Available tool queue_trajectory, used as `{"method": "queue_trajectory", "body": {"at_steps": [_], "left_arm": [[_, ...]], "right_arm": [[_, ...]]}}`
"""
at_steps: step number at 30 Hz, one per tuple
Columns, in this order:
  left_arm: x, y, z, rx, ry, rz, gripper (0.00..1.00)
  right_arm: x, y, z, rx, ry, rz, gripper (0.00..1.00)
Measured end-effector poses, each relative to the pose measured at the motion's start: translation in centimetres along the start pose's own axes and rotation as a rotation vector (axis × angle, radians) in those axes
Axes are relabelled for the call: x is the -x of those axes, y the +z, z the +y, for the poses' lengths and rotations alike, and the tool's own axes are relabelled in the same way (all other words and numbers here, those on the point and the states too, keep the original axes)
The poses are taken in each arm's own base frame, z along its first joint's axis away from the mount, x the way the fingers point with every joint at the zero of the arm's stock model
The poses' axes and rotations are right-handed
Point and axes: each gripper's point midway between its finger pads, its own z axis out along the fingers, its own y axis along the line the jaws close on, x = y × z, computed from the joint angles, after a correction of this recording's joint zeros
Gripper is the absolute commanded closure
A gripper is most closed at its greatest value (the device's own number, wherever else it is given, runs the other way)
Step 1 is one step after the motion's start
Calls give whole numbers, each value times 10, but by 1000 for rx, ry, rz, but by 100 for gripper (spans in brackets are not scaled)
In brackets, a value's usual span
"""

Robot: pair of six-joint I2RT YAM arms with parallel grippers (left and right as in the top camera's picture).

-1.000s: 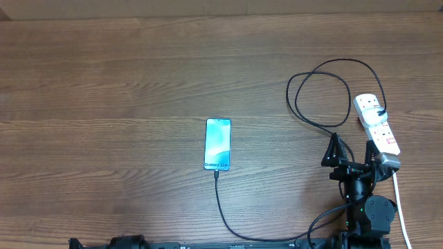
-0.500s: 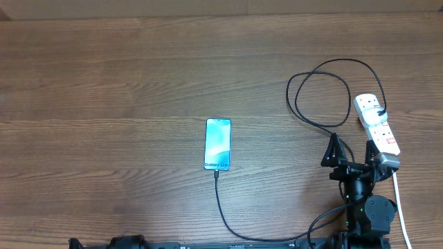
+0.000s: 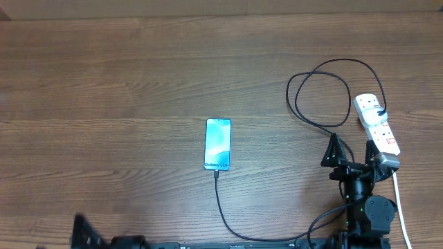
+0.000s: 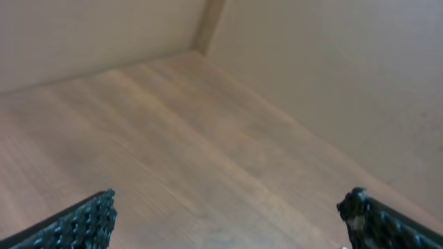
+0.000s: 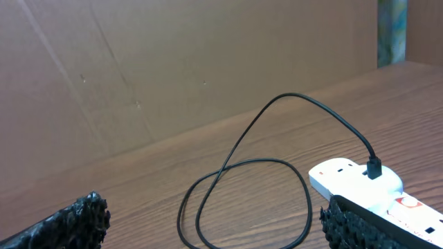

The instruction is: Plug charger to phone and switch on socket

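The phone (image 3: 217, 144) lies flat mid-table, its blue screen lit. The thin black charger cable (image 3: 220, 204) meets the phone's bottom edge and runs down to the front edge. Its other end loops (image 3: 304, 104) at the right and is plugged into the white socket strip (image 3: 377, 124); loop (image 5: 242, 200) and strip (image 5: 353, 176) also show in the right wrist view. My right gripper (image 3: 351, 149) (image 5: 214, 221) is open and empty, just left of the strip's near end, holding nothing. My left gripper (image 4: 228, 214) is open and empty over bare wood, and shows at the front left edge (image 3: 84, 228).
A cardboard wall (image 5: 173, 62) stands along the back of the table. The strip's white lead (image 3: 400, 207) runs to the front right edge beside the right arm's base (image 3: 367, 214).
Part of the left arm has come into the overhead view at the front left edge. The right arm, phone and cable have not moved.
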Motion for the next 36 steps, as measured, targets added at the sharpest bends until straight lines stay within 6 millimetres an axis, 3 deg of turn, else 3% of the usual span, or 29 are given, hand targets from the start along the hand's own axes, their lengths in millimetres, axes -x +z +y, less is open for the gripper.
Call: {"method": "queue_trajectory", "body": {"at_steps": [8,14,23,30,36], "left_arm": [[-62,94,-37,-78,21,83,0],[-89,139,-75,-262,74,25,0],[-99,162,-97,-402,194,-141,0],[-125,178,-83,-373,293,-131,0],[-143,179,-83,-394,430,-83,0]], "right_arm": [[-1,0,0,-2,1,4,0],[-1,0,0,-2,0,4,0],[-1,0,0,-2,0,4,0],[-1,0,0,-1,0,4,0],[-1,0,0,-2,1,4,0]]}}
